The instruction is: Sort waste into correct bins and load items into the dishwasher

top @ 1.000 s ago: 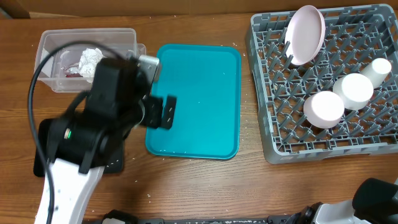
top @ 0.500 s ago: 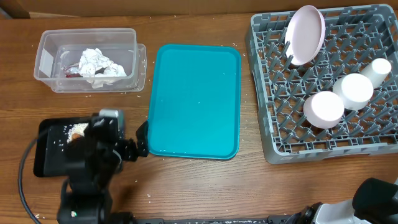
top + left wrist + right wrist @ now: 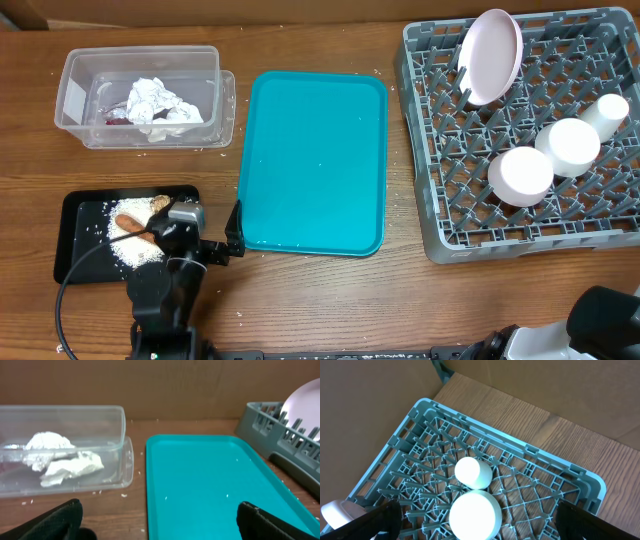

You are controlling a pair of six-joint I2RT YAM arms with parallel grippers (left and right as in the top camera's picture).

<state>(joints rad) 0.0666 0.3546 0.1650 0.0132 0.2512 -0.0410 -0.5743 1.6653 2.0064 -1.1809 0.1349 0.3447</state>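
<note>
Grey rack point(image 3: 415, 150), from above: seen on the right of the wooden table point(image 3: 330, 300), square, its pegs upright.
Plate point(image 3: 492, 55): pale pink, round, stood on edge in the rack's far left corner.
Bowls point(image 3: 526, 175): two, white, lodged side by side among the pegs; a small white cup point(image 3: 610, 112) is set just beyond them.
Clear tub point(image 3: 70, 95): placed far left, long axis running left to right; a crumpled white napkin point(image 3: 160, 103) is contained in it.
Black tray point(image 3: 70, 240): laid nearer than the tub, long axis left to right. White rice point(image 3: 135, 252) is scattered in it, an orange stick point(image 3: 130, 224) is laid slantwise, and a brown chunk point(image 3: 160, 203) is lodged by the far edge.
Teal tray point(image 3: 312, 160): set between tub and rack, long axis pointing away from the robot.
Left wrist view: the left gripper point(image 3: 160, 522) is spread wide with nothing between its fingers; tub and napkin are seen ahead on the left, the teal tray ahead.
Right wrist view: the right gripper point(image 3: 477, 520) is spread wide above the rack, nothing gripped; two white round dishes are seen among the pegs below.
</note>
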